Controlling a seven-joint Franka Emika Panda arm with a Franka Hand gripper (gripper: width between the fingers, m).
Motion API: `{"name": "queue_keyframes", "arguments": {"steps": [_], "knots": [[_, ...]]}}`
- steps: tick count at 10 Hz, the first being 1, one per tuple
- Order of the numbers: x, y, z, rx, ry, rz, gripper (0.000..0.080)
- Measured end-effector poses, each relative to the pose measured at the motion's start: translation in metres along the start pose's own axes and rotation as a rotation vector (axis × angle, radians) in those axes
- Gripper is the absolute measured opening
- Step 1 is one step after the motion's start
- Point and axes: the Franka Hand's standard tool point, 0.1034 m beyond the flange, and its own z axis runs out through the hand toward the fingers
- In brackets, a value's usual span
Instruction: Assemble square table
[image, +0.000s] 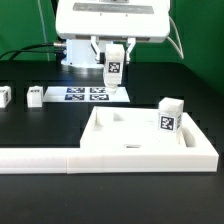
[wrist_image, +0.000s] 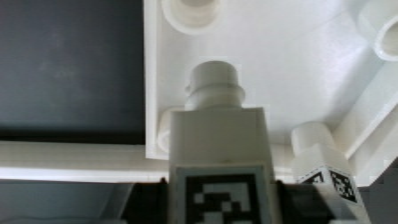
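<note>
My gripper (image: 114, 60) is shut on a white block leg (image: 115, 70) with a black-and-white tag and holds it upright in the air, over the far side of the white square tabletop (image: 120, 143). In the wrist view the held leg (wrist_image: 217, 140) fills the middle between my gripper (wrist_image: 217, 200) jaws, its round peg pointing down at the tabletop (wrist_image: 285, 60). A corner hole (wrist_image: 192, 10) shows beyond the peg. A second tagged leg (image: 170, 115) stands upright on the tabletop near the exterior view's right; it also shows in the wrist view (wrist_image: 322, 150).
The long white L-shaped barrier (image: 60, 158) lies along the tabletop's near and right sides, and a strip of it shows in the wrist view (wrist_image: 71, 152). The marker board (image: 85, 94) lies behind the tabletop. Two loose legs (image: 34, 97) (image: 5, 95) sit at the exterior view's left.
</note>
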Motion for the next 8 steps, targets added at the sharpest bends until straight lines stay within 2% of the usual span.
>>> {"name": "queue_keyframes", "arguments": {"steps": [1, 2, 3, 5, 8], "knots": [[0.000, 0.001, 0.001, -0.001, -0.001, -0.002, 0.0290], [0.007, 0.008, 0.007, -0.011, 0.003, -0.003, 0.0290], [0.017, 0.013, 0.014, -0.017, 0.006, 0.003, 0.0290], [0.037, 0.014, 0.031, -0.028, 0.027, -0.004, 0.0290], [0.057, 0.020, 0.046, -0.046, 0.071, -0.026, 0.0290]]}}
